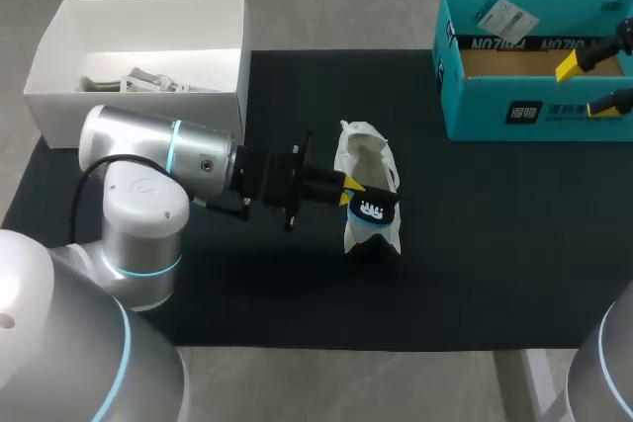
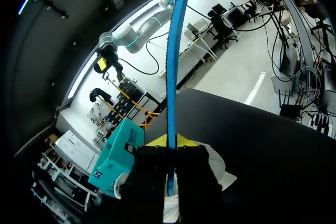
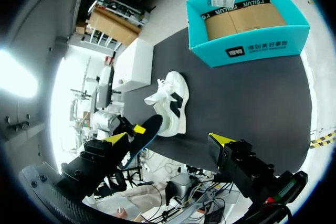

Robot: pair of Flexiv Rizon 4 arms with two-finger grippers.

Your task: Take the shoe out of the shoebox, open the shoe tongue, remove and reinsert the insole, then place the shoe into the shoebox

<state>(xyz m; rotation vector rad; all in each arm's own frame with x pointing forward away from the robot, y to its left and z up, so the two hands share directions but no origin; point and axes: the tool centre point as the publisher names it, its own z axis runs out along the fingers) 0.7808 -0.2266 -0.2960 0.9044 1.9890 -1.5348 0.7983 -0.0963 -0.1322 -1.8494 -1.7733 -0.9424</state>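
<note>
Shoe [image 1: 368, 160] sits mid-desk, out of the teal shoebox [image 1: 514, 111], which is at the far right corner. Left gripper [image 1: 348, 190] pinches the blue-edged insole [image 1: 374, 210] edge-on between its fingers, over the shoe's near end; I cannot tell if they touch. Right gripper [image 1: 586, 86] hangs above the shoebox, fingers spread, holding nothing.

Risks, as I judge them:
- nothing steadies the shoe, so pushing the insole in could slide or tip it
- the grip is on a narrow strip, so the insole may twist, buckle at the collar, or slip free
</note>
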